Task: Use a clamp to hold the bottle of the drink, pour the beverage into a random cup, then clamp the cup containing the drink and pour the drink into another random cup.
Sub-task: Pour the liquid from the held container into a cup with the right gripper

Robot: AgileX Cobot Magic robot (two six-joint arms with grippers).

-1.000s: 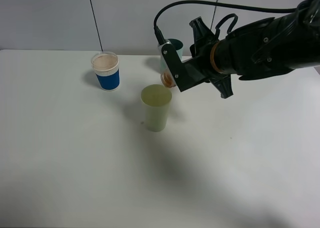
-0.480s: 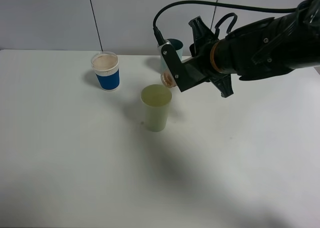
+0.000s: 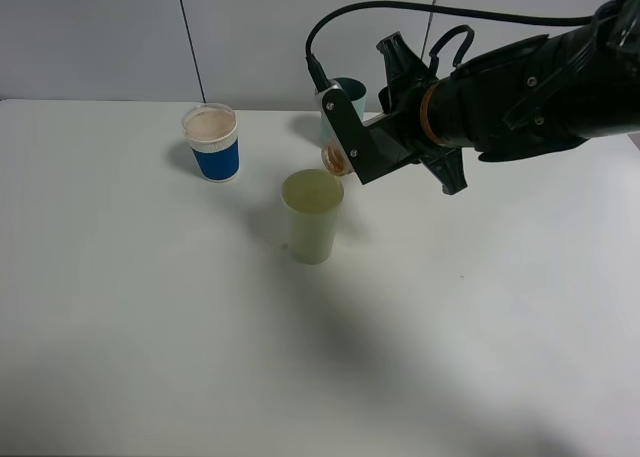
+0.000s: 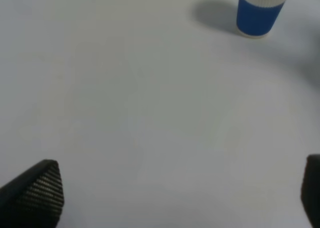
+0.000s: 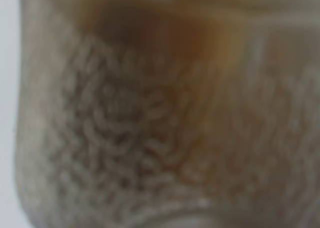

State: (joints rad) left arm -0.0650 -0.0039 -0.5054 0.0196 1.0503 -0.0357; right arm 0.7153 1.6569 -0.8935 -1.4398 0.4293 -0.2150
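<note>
Reddish-brown drink (image 3: pixel 336 161) gathers at the mouth of the bottle (image 5: pixel 160 138) my right gripper (image 3: pixel 340 142) clamps tilted over the green cup (image 3: pixel 312 222), upper centre, to pour; my left gripper (image 4: pixel 172 198) waits, jaws apart.

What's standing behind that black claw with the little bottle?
A dark teal plastic tumbler stands behind the right gripper. Only its rim and upper wall show; the gripper and the small clear plastic bottle it grips cover the rest, so its contents cannot be seen.

Surface (image 3: pixel 150 327) matt white, smooth. Pale tumbler (image 3: pixel 312 222) translucent plastic, satin. Bottle (image 3: pixel 334 159) clear plastic. Blue-and-white cup (image 3: pixel 213 147) possibly paper, matt.
</note>
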